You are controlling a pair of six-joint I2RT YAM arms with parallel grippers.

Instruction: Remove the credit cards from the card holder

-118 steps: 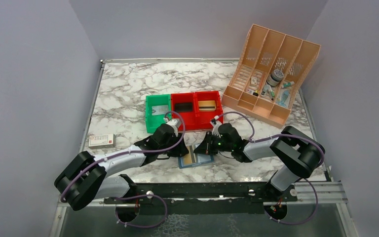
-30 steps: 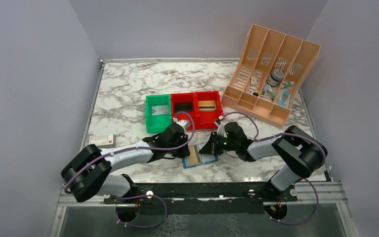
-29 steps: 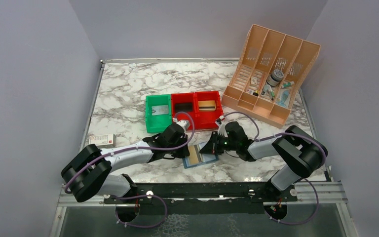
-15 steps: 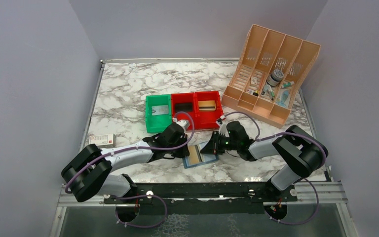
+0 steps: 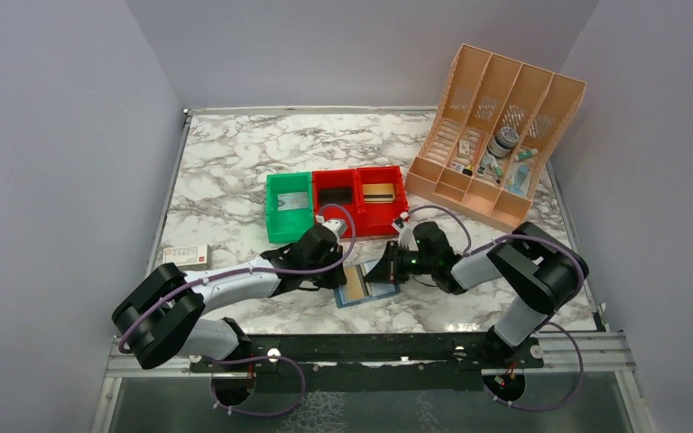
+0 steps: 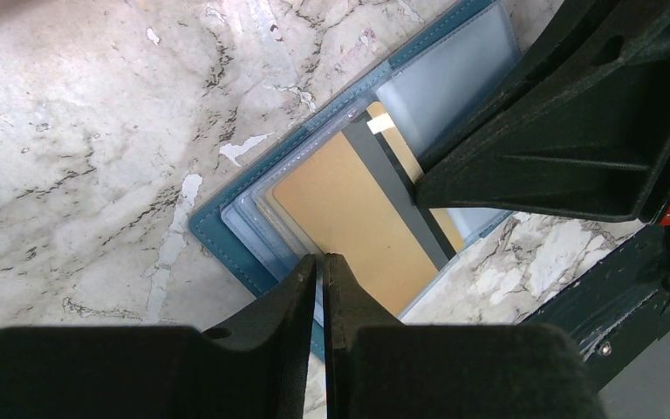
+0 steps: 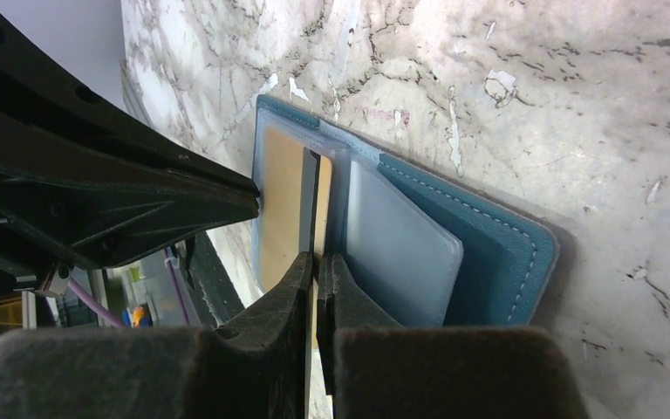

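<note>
The blue card holder (image 5: 374, 290) lies open on the marble between my two arms. A tan-gold credit card (image 5: 355, 282) with a dark stripe sticks partly out of its clear pockets. My left gripper (image 5: 339, 276) is shut on the card holder's left edge (image 6: 227, 243), its tips at the pocket sleeves beside the card (image 6: 349, 205). My right gripper (image 5: 384, 270) is shut on the striped edge of the card (image 7: 281, 201), over the card holder (image 7: 488, 253). In the wrist views the two grippers (image 6: 323, 262) (image 7: 317, 262) face each other closely across the card holder.
A green bin (image 5: 289, 206) and two red bins (image 5: 335, 200) (image 5: 380, 197) stand just behind the card holder; the right red bin holds a tan card. A white-and-red flat box (image 5: 186, 256) lies at the left. A peach divider rack (image 5: 496, 135) stands at the back right.
Since 3.9 s ago both grippers and the card holder have shifted a little to the right. Over the last second the right arm's elbow has shifted slightly; the left gripper has stayed put.
</note>
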